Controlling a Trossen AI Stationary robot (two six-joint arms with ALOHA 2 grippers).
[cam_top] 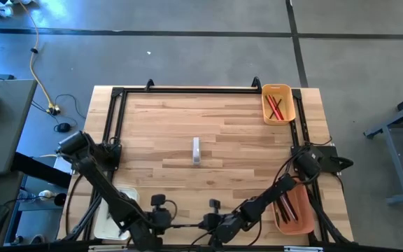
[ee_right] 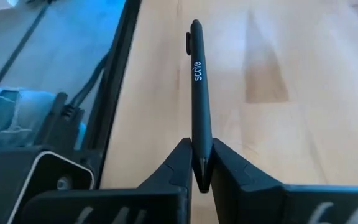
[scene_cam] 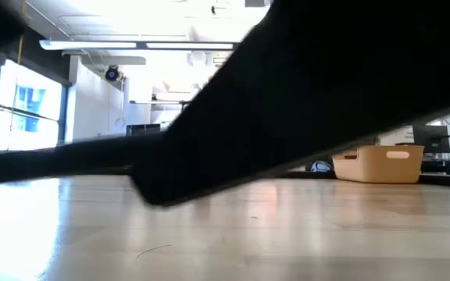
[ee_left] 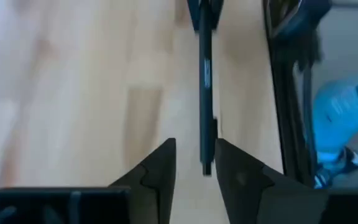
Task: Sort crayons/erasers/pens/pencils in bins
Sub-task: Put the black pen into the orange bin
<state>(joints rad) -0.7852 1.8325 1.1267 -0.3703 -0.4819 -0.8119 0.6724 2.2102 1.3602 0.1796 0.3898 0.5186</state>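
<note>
A black pen hangs level over the table's near edge between my two grippers, which face each other. My right gripper is shut on one end of it. My left gripper is open, and its fingers stand on either side of the pen's other end. The small yellow-orange bin sits at the far right corner with red and black pencils in it. The larger orange bin lies near right with pencils, and the cream-white bin lies near left under my left arm. My right gripper pinches the pen's clipless end between its two fingers. It comes in slanting down from the table's right, and the pen runs on ahead of the fingers. The pen is lifted clear of the table, its clip end pointing toward the left gripper. My left gripper has the pen's end close beside one finger; I cannot tell whether they touch.
A white eraser lies at the table's centre. A black frame runs along the far edge and both sides. In the low view a dark arm blocks most of the picture, and only the yellow-orange bin shows behind it.
</note>
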